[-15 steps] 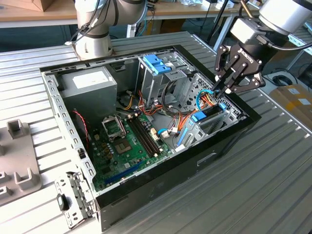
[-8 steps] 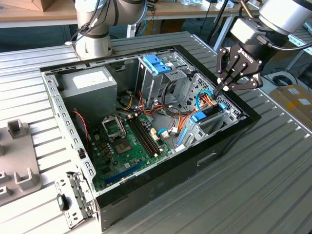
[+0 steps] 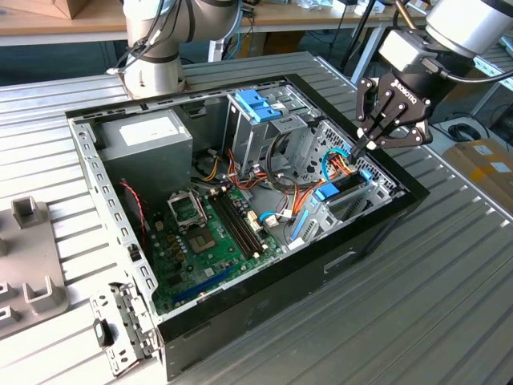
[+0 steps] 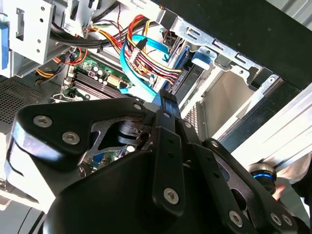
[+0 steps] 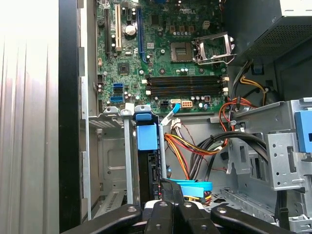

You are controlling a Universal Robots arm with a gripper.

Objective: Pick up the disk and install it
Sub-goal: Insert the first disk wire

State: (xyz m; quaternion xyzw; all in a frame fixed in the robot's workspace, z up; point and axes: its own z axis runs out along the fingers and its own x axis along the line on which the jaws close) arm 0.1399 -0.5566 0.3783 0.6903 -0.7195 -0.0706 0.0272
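Hanging over the open computer case (image 3: 240, 321), the gripper (image 3: 370, 147) sits at about 2 o'clock from the motherboard (image 3: 208, 233) in the exterior view, close inside the case's black side wall. The arm comes down from the 1 o'clock corner of that view with its wrist tilted and the fingers pointing down and inward. The fingers are drawn together into one narrow tip with nothing visible between them.

Room is tight here. The metal drive cage (image 3: 346, 215) stands against the case wall, and a tangle of orange, red and yellow cables (image 3: 298, 196) crowds its inner side. A blue flat cable (image 5: 192, 186) loops just beside the fingertips. The only free space is straight up. The ribbed table (image 3: 401, 305) around the case lies bare at 4 o'clock.

The disk (image 3: 351, 186) stands on edge inside the cage as a dark slab with blue trim, and the blue latch (image 3: 329, 191) is at its end. In the first wrist view the disk (image 5: 148, 180) runs toward 12 o'clock from the gripper (image 5: 170, 202), just beside the closed tip. In the second wrist view the gripper (image 4: 168, 100) ends right at the near edge of the disk (image 4: 184, 80). Whether they touch cannot be told.

The grey power supply box (image 3: 144, 140) sits well apart at 10 o'clock.
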